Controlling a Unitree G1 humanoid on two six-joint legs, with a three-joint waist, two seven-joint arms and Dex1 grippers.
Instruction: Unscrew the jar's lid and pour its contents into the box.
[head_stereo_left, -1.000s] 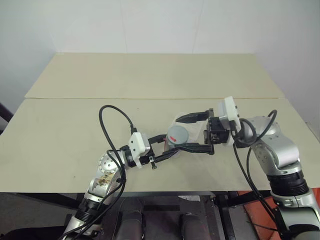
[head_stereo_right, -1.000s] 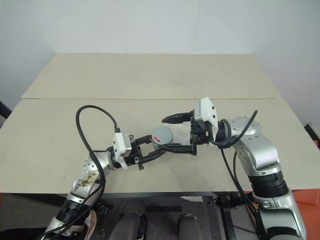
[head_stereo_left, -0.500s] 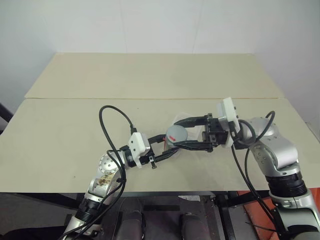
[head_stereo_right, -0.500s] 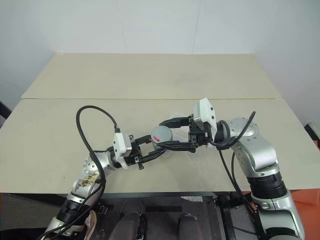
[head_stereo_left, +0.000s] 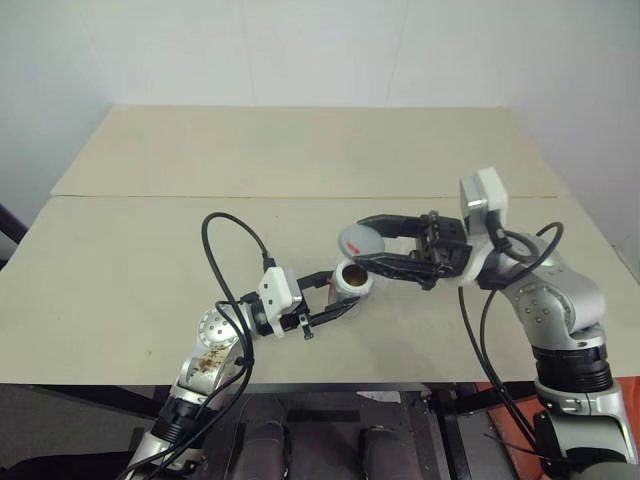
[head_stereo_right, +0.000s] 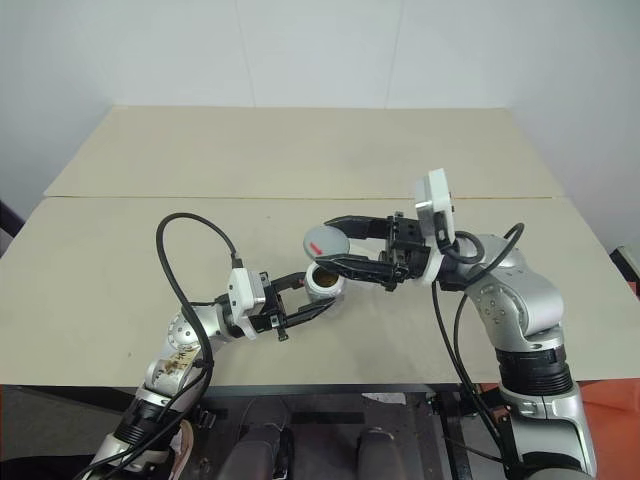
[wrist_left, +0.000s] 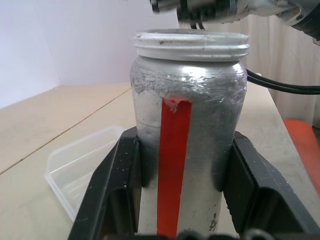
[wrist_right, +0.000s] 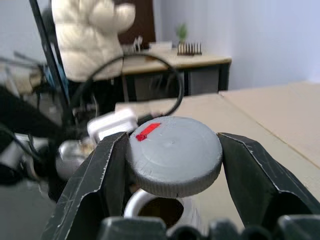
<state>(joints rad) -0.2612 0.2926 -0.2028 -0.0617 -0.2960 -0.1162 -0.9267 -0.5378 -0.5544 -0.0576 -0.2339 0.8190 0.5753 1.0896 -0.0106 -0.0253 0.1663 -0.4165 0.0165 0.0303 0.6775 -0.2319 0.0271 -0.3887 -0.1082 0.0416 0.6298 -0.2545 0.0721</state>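
Since a second ago the right pincer (head_stereo_right: 335, 243) has clamped on the lid (head_stereo_left: 358, 241) and lifted it clear of the jar (wrist_left: 187, 135), which sits open-mouthed in the left pincer (head_stereo_left: 342, 298), closed around its body above the worktop (head_stereo_left: 120, 260). Next the lid should go well aside (it hangs just over the mouth). Then tip the jar slowly toward the box (wrist_left: 82, 167) beside it.

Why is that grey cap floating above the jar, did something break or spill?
Nothing looks broken or spilled. The right gripper holds the lid just above the open jar, gripped upright by the left gripper. The box sits beside it.
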